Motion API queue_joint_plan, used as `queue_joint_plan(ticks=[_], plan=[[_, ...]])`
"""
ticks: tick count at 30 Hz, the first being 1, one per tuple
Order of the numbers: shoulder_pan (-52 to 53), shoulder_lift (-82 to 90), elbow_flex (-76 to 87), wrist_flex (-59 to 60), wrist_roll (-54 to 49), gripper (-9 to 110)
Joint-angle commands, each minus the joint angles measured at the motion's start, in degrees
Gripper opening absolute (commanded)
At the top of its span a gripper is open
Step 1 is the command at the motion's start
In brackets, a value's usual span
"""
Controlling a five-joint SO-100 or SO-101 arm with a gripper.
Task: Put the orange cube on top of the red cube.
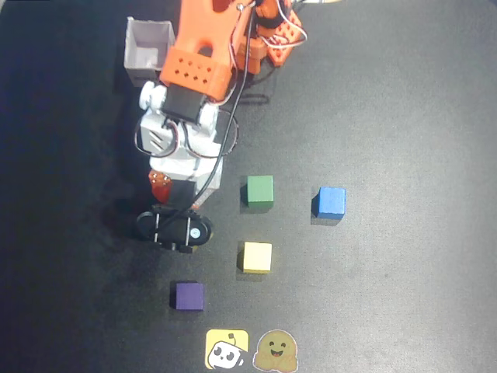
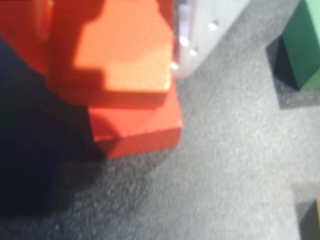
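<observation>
Orange cube point(image 2: 127, 60) rests on red cube point(image 2: 137, 125) in wrist view, hidden overhead; finger grip unclear

The orange cube point(image 2: 131, 65) and red cube point(image 2: 137, 125) look smooth and matt; the table point(image 2: 235, 165) has a grainy dark finish.

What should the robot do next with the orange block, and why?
Probably open the gripper slowly and lift away. In the wrist view the orange cube already sits over the red cube, seemingly resting on it though slightly offset, so a gentle release should leave it stacked.
</observation>
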Motion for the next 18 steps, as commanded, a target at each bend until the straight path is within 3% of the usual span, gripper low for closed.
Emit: queue_joint_plan(ticks=[1,18], plan=[[0.4,-0.1,-0.2,-1.3,0.6,1],[0.3,-1.2,2.6,-4.6,1.8,1]])
